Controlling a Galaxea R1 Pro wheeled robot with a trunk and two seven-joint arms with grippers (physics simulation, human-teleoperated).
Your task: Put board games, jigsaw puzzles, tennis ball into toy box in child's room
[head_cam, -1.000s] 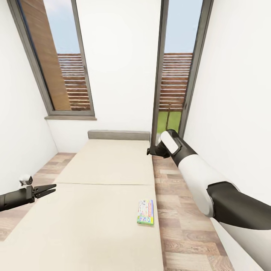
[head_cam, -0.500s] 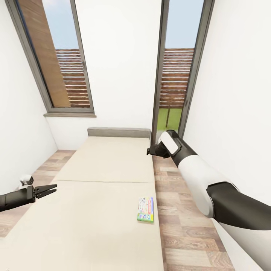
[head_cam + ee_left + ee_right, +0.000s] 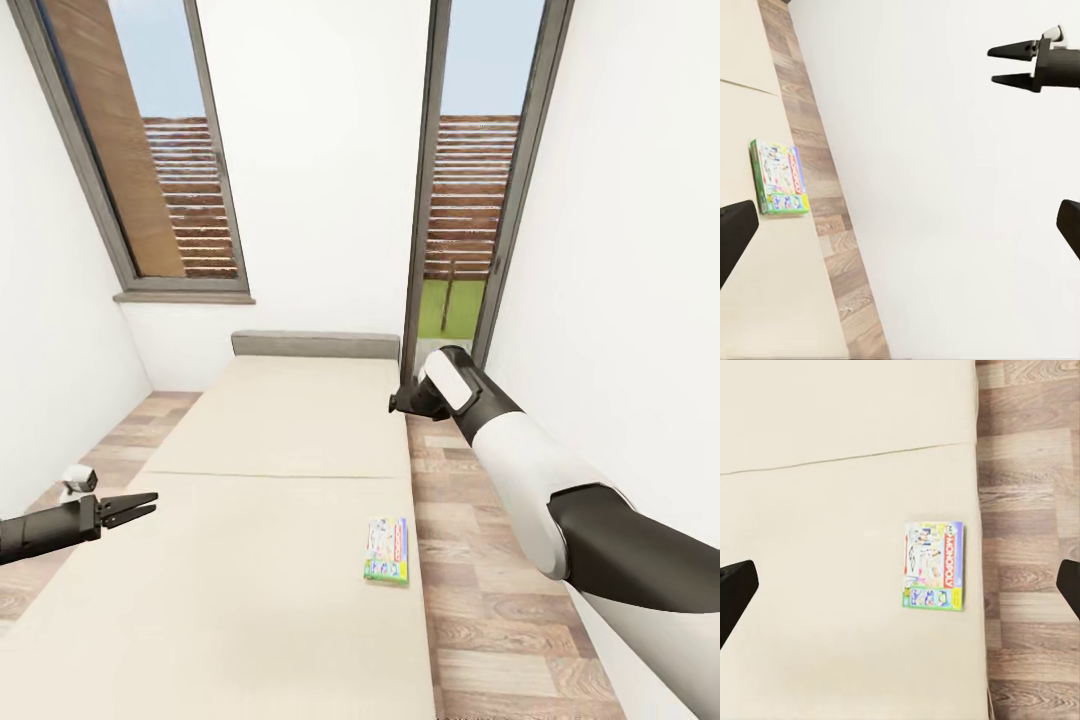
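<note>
Board game (image 3: 387,549), green-edged box with red Monopoly lettering, lies flat on bed (image 3: 250,520) near its right edge, beside wood floor (image 3: 490,600). Left gripper (image 3: 135,505) hangs over bed's left side, fingers parted, holding nothing. Right gripper (image 3: 396,405) raised above bed's far right edge, well apart from game, fingers wide, empty. Two tall windows (image 3: 455,200) behind headboard (image 3: 315,345).

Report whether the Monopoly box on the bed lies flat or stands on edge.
Flat. The Monopoly box lies face up on the bed near its floor-side edge, lettering showing.
</note>
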